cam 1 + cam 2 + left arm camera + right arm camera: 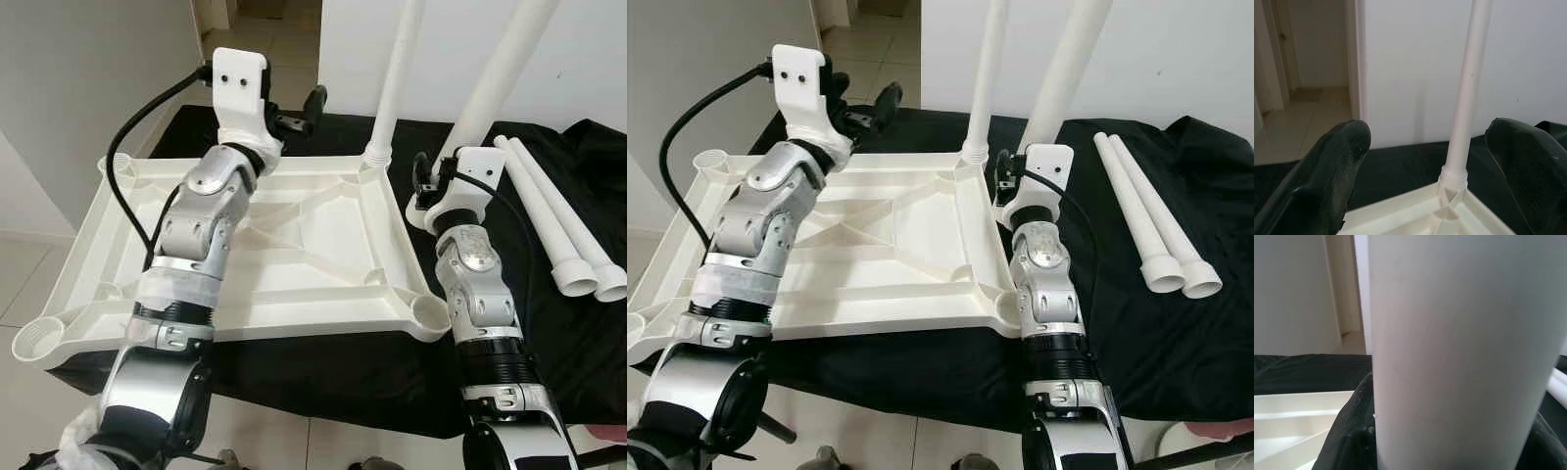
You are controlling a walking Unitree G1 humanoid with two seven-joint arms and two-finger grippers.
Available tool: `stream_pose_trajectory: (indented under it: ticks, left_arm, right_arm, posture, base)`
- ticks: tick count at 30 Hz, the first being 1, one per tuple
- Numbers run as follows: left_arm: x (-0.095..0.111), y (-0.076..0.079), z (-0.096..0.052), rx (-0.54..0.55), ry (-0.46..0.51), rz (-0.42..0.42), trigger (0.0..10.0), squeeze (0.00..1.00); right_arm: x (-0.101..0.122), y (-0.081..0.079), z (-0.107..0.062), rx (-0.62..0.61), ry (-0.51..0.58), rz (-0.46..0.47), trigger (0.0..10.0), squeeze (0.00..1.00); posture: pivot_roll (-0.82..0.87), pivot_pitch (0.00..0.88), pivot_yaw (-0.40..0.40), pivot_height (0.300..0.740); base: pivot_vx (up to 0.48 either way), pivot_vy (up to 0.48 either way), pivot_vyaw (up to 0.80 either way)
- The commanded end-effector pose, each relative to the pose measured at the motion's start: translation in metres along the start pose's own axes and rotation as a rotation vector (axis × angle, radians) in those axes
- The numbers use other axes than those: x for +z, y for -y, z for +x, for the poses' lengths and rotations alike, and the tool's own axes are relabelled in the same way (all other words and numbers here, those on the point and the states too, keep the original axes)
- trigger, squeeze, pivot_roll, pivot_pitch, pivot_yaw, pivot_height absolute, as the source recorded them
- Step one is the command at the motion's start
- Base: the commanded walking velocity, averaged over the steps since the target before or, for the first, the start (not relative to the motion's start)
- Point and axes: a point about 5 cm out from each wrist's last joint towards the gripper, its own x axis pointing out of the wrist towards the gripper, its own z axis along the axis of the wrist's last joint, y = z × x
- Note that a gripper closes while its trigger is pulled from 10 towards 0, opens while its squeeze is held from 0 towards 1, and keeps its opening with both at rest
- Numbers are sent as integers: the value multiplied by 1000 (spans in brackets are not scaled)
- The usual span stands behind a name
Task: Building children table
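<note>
A white table top [294, 230] lies upside down on a black cloth. One white leg [397, 69] stands upright in its far right corner socket [378, 149]. My right gripper [436, 171] is shut on a second white leg [495, 83], held tilted just right of that corner; up close this held leg [1459, 357] sits between the black fingers [1352, 431]. My left gripper [304, 110] is open over the top's far edge. Between its spread fingers [1337, 161] the mounted leg [1469, 83] is seen farther off, untouched.
Two loose white legs [558, 215] lie side by side on the black cloth [568, 333] at the right. Corner sockets at near left [39, 343] and near right [431, 315] hold nothing. A white wall stands behind, and tiled floor [29, 284] lies at the left.
</note>
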Motion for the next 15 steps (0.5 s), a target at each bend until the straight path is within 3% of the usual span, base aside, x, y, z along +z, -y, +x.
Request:
stream_pose_trajectory:
  ticks: [1, 7, 15]
  left_arm:
    - [-11, -4, -8, -4, -47, 15, 10000, 0]
    - [-21, -11, -15, 36, -92, 70, 10000, 0]
    - [-28, -18, -30, 56, -124, 85, 10000, 0]
  right_arm:
    - [0, -2, -3, 26, -1, 8, 10000, 0]
    - [-3, -3, -8, 37, -8, -42, 10000, 0]
    - [-11, -4, -22, 65, -22, 5, 10000, 0]
  posture:
    - [-109, 0, 26, 740]
    - [-112, 0, 32, 740]
    - [-75, 0, 15, 740]
  base:
    - [0, 0, 0]
    - [0, 0, 0]
    - [0, 0, 0]
